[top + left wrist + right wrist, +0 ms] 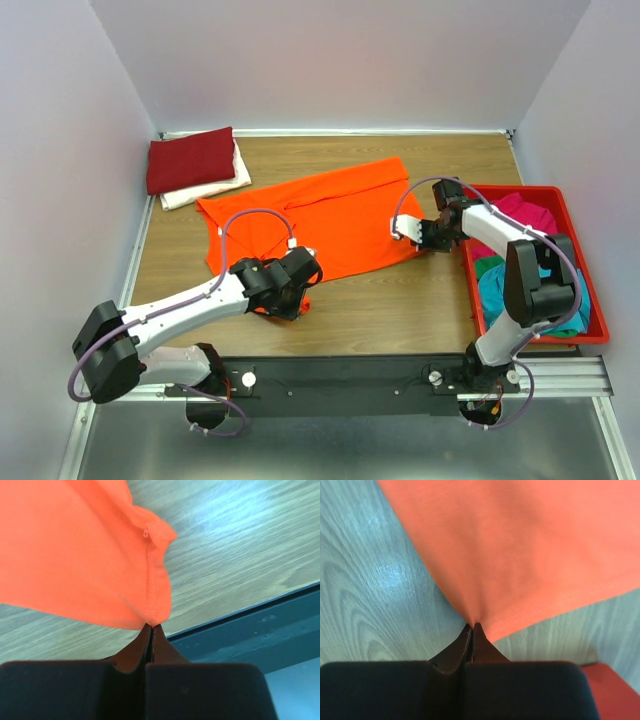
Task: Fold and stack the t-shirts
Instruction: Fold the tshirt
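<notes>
An orange t-shirt lies spread across the middle of the table. My left gripper is shut on its near sleeve, with the cloth rising from the fingertips. At the shirt's right edge my right gripper is shut on the cloth, pinched at the tips. At the back left a folded dark red t-shirt rests on a folded white one. Pink and teal t-shirts lie bunched in the red tray.
The red plastic tray stands at the right side of the table, right beside my right arm. White walls close in the left, back and right. A black rail runs along the near edge.
</notes>
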Tool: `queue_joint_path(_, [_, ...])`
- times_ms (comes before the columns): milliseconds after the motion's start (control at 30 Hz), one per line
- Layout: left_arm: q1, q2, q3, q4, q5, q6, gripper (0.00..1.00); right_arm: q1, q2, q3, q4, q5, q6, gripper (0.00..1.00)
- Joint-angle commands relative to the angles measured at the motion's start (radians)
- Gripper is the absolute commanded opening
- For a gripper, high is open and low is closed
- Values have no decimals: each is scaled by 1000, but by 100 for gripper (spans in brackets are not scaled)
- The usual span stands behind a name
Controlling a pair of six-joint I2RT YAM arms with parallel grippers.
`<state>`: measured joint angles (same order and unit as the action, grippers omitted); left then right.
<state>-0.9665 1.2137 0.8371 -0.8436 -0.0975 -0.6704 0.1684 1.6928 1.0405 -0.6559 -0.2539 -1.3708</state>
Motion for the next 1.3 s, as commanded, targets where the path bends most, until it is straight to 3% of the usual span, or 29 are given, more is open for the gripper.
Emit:
queue_joint_path(0, [35, -52, 51, -31, -47, -21, 0, -1, -65, -2, 33, -54, 101, 1])
queue_joint_path(467, [156, -94, 189, -74, -128, -6, 0, -1, -99, 10, 163, -50, 369, 1])
queue_joint_path(1267, [380, -97, 293, 81, -182, 104, 0, -32, -44, 79, 295, 1, 627, 1])
